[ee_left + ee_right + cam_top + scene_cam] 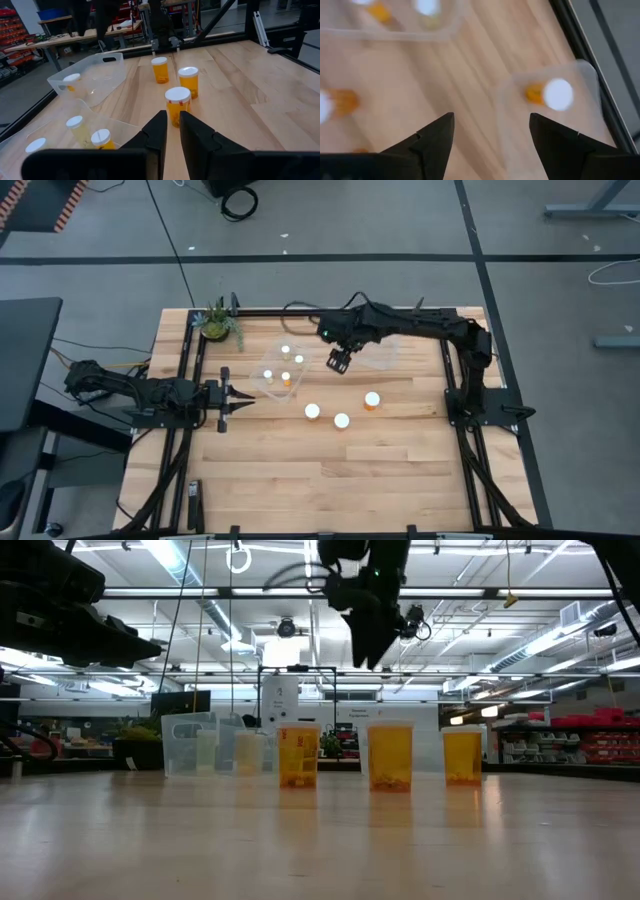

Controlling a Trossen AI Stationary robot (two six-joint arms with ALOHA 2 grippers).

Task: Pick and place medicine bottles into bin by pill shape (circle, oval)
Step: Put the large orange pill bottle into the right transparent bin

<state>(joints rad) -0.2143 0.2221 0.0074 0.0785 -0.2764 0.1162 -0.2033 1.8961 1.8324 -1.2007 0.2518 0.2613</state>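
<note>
Three medicine bottles, amber with white caps, stand upright on the wood table: (312, 412), (342, 420), (372, 400). A clear bin (264, 373) holds four more bottles (286, 377). A second clear bin (102, 70) farther right holds one bottle (555, 94). My right gripper (338, 362) hangs open high above the table between the two bins, with nothing between its fingers (435, 132). My left gripper (245, 402) rests slightly open near the table's left side, pointing level toward the loose bottles (177, 102).
A small green potted plant (217, 323) stands at the far left corner. Black frame rails (455, 380) run along the table's sides and far edge. Bare wood lies toward the near edge.
</note>
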